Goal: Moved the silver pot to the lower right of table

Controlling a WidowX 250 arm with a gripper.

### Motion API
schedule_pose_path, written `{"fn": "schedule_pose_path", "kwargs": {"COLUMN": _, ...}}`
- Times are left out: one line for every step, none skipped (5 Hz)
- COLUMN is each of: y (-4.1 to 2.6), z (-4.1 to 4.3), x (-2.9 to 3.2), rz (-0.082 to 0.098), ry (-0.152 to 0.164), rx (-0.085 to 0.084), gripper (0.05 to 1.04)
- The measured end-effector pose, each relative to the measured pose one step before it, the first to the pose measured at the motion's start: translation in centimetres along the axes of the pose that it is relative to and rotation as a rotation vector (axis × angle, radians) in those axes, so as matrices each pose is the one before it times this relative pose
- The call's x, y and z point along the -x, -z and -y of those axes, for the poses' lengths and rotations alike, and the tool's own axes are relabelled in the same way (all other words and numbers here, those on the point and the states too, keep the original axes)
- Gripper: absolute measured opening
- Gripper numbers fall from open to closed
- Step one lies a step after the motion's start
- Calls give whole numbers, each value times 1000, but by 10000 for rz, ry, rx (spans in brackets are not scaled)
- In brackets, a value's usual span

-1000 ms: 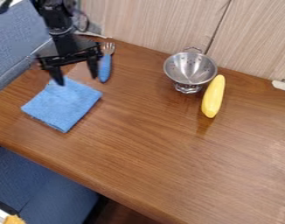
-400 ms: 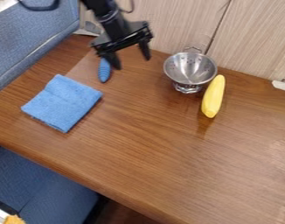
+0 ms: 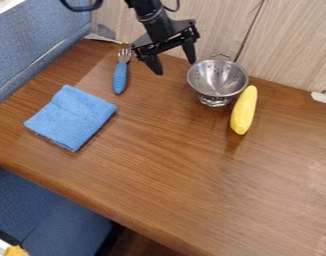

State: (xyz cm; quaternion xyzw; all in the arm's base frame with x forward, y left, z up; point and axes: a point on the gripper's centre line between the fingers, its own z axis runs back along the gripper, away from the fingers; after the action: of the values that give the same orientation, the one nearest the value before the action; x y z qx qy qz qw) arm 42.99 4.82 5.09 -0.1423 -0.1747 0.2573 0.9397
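Note:
My gripper (image 3: pixel 175 66) hangs open over the back of the table, just left of the silver pot, with nothing between its fingers. The silver pot (image 3: pixel 218 79) is a colander-like bowl with small holes, a footed base and a loop handle. It stands upright near the back wall, right of the table's middle. The wooden table (image 3: pixel 186 165) runs down toward the lower right of the view.
A yellow elongated vegetable (image 3: pixel 244 111) lies close against the pot's right side. The blue-handled fork (image 3: pixel 120 76) lies left of my gripper, and a folded blue cloth (image 3: pixel 72 117) is at the left. A wood-grain wall (image 3: pixel 291 45) borders the back edge.
My gripper has moved right from above the blue cloth, past the fork, to beside the pot. It stays open. The fork's tines have come back into sight.

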Motion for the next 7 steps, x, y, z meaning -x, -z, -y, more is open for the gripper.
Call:
{"fn": "schedule_pose_path", "kwargs": {"y": 1535, "z": 20, "x": 278, "rz": -182, "ry": 52, "rx": 165, "gripper": 999}}
{"fn": "schedule_pose_path", "kwargs": {"y": 1693, "z": -221, "x": -44, "rz": -253, "ry": 240, "rx": -1, "gripper": 999}}
{"fn": "schedule_pose_path", "kwargs": {"y": 865, "z": 663, "x": 1, "rz": -100, "ry": 280, "rx": 132, "gripper": 948}}
{"fn": "schedule_pose_path", "kwargs": {"y": 171, "z": 227, "x": -264, "rz": 220, "ry": 1, "rx": 156, "gripper": 653}}
{"fn": "schedule_pose_path", "kwargs": {"y": 151, "z": -236, "x": 295, "rz": -68, "ry": -16, "rx": -75, "gripper": 347}}
{"fn": "schedule_pose_path", "kwargs": {"y": 87, "z": -35, "x": 193, "rz": -54, "ry": -35, "rx": 20, "gripper": 145}}
{"fn": "schedule_pose_path", "kwargs": {"y": -24, "z": -61, "x": 70, "rz": -18, "ry": -12, "rx": 92, "gripper": 77}}
